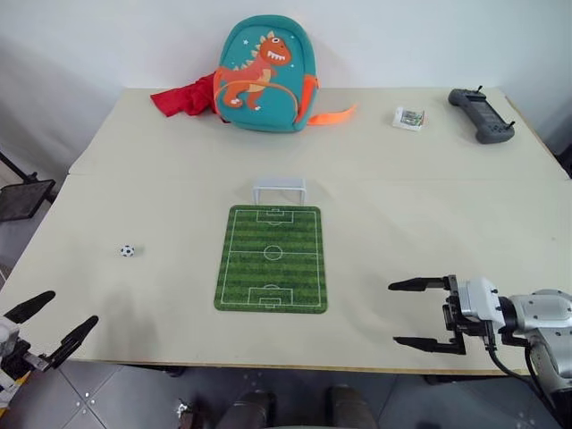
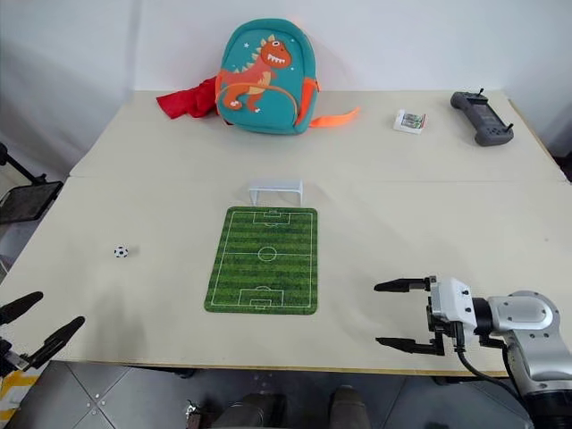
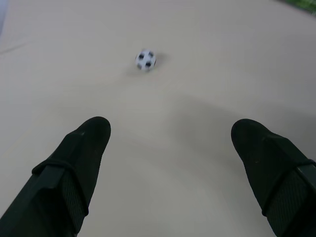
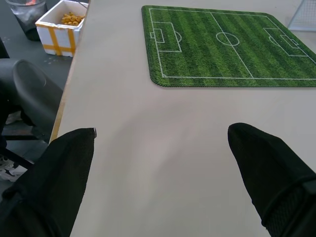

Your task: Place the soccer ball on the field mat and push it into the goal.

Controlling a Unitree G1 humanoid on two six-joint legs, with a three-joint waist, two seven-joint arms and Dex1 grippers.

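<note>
The tiny black-and-white soccer ball (image 1: pixel 127 250) lies on the bare table, left of the green field mat (image 1: pixel 273 257). A low white goal (image 1: pixel 279 190) stands just beyond the mat's far short edge. My left gripper (image 1: pixel 49 324) hangs open at the table's near left corner, short of the ball, which appears ahead of its fingers (image 3: pixel 74 163) as a small ball (image 3: pixel 145 59). My right gripper (image 1: pixel 413 313) is open near the front edge, right of the mat, pointing toward the field mat (image 4: pixel 227 44). Nothing is held.
At the back of the table (image 1: pixel 402 214) lie a teal dinosaur backpack (image 1: pixel 262 73) with a red cloth (image 1: pixel 183 96), a small packet (image 1: pixel 408 118) and a grey controller (image 1: pixel 481 114). A white box (image 4: pixel 59 27) sits on the floor beside the table.
</note>
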